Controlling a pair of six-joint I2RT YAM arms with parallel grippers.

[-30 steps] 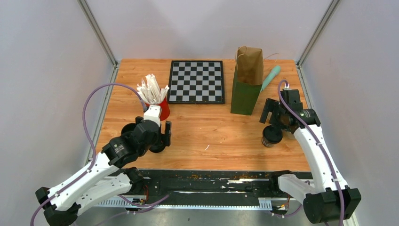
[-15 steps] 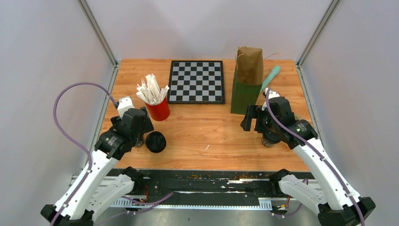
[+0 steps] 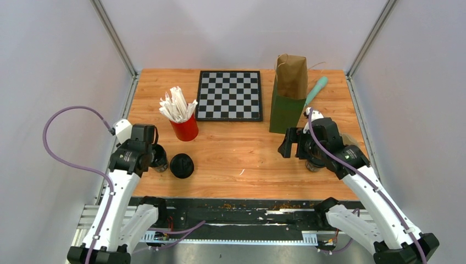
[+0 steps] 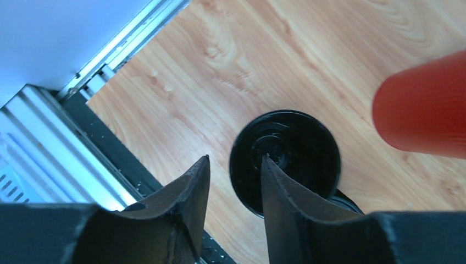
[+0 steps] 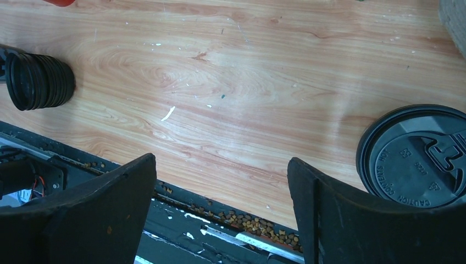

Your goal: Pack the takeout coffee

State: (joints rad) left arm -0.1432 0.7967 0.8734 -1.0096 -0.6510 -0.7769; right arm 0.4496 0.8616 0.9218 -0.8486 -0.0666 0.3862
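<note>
Right wrist: gripper [image 5: 220,212] beside cup [image 5: 423,157]

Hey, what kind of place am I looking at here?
Most likely a robotics lab test cell: left arm and right arm bolted at a wooden table, plain panel walls enclosing it, staged props like a checkerboard and paper bag.

Wooden table [image 3: 247,157], top scuffed. White fleck [image 5: 167,114] on wood, left of right claw [image 5: 220,159]. Lidded black cup [image 5: 423,159] just beside that claw's right finger, outside gap. Paper bag [image 3: 287,107], green below, brown above, stands just beyond right claw. Teal stick [image 3: 317,88] at bag's far side. Checkerboard [image 3: 229,94] flat, beyond and left of right claw. Second black cup [image 4: 297,148] at fingertips of left claw [image 4: 235,162]. Stack of black lids just right of it. Red cup [image 3: 186,131] holding straws [image 3: 177,104], beyond and right of left claw.
</note>
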